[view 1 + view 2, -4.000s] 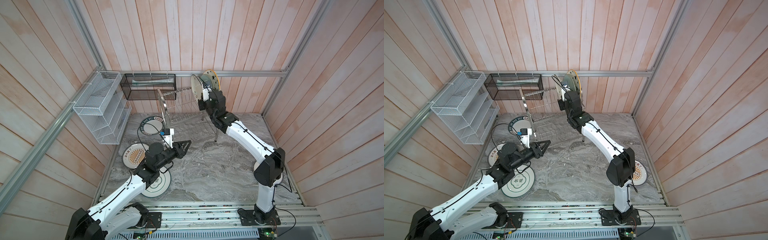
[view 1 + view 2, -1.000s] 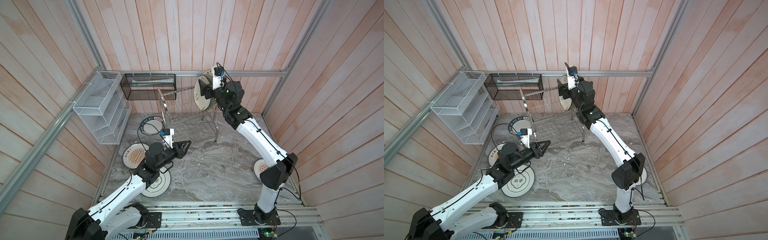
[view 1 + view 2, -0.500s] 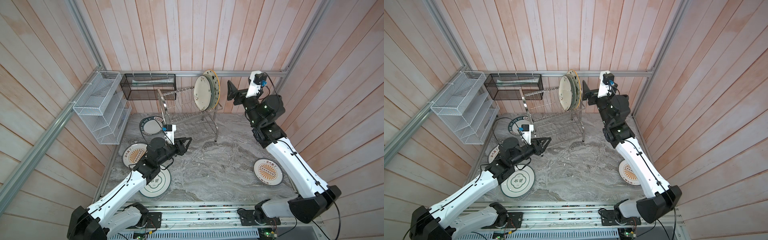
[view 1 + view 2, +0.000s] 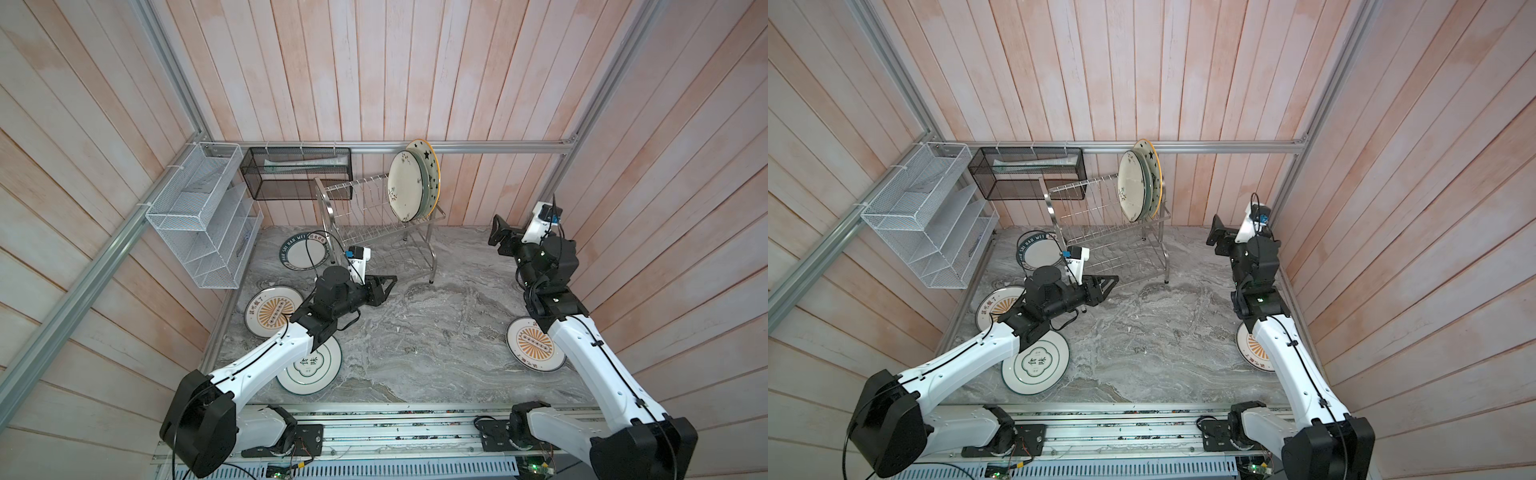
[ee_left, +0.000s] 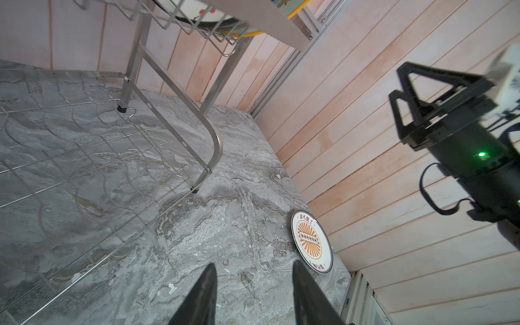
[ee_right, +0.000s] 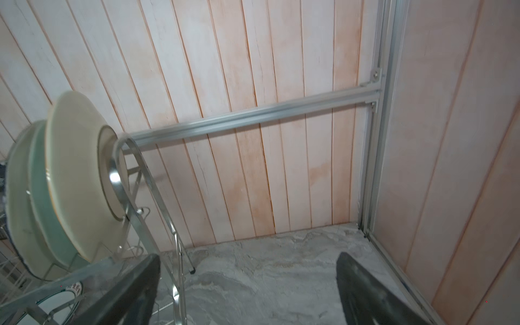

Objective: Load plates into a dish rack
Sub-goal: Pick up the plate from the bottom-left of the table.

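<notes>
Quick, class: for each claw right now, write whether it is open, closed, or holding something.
Left claw: open, holding nothing.
Right claw: wide open, holding nothing.

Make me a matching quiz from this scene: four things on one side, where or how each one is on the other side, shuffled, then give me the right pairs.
Things:
1. star plate
2. green-rimmed plate
3. black basket
4. right tool

Places or states:
A. lying flat on the table
B. open and empty
C. standing on edge in the rack
D. hung on the back wall

Pairs: 1-C, 2-A, 3-D, 4-B
</notes>
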